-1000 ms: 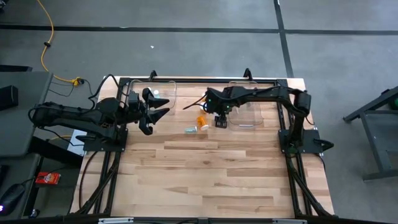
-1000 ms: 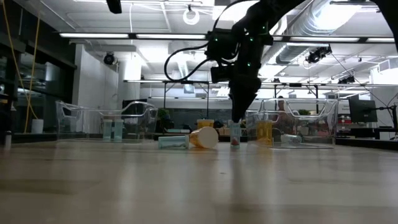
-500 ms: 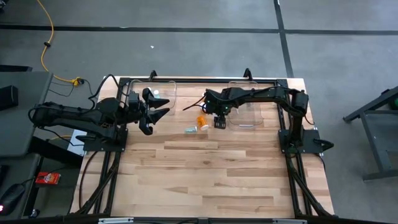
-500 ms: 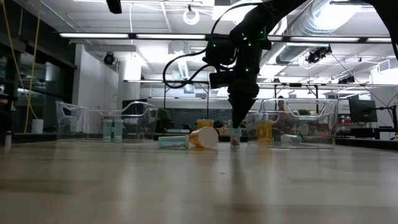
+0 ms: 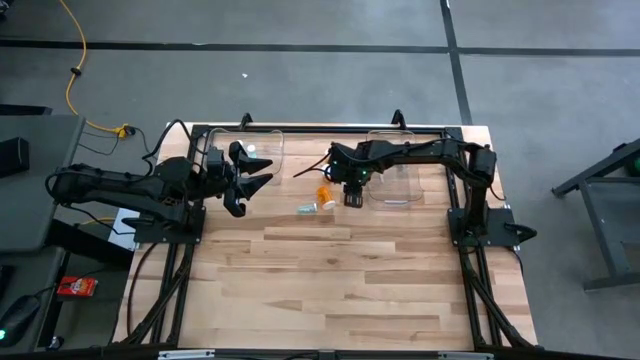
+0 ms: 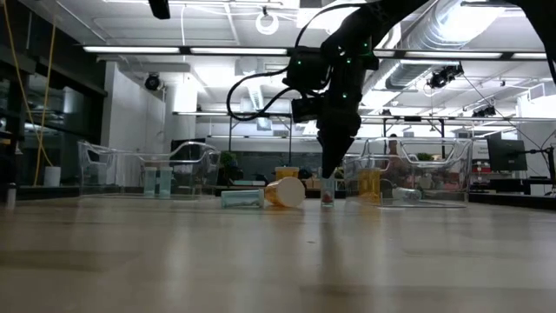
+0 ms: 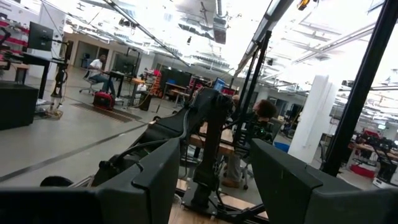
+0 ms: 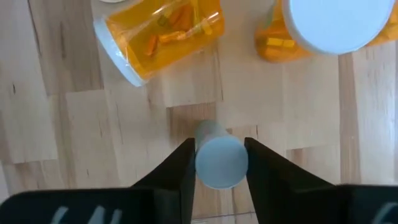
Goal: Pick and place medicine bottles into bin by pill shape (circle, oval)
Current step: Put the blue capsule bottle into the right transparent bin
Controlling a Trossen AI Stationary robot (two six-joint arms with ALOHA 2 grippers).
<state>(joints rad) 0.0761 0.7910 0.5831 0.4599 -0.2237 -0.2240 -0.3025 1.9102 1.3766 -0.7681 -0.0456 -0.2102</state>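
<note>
Right gripper (image 8: 220,163) pinches a clear upright vial (image 8: 220,160) at its cap — fingers touching both sides, arm reaching straight down over table (image 5: 350,270) between the bins. Tipped orange bottle (image 8: 158,34) lies near. Left gripper (image 5: 250,172) spread, empty, hovering by left bin (image 5: 268,148).

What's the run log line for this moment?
right gripper: closed on upright clear vial | left gripper: open, waiting by left bin | orange bottle: lying on table
</note>
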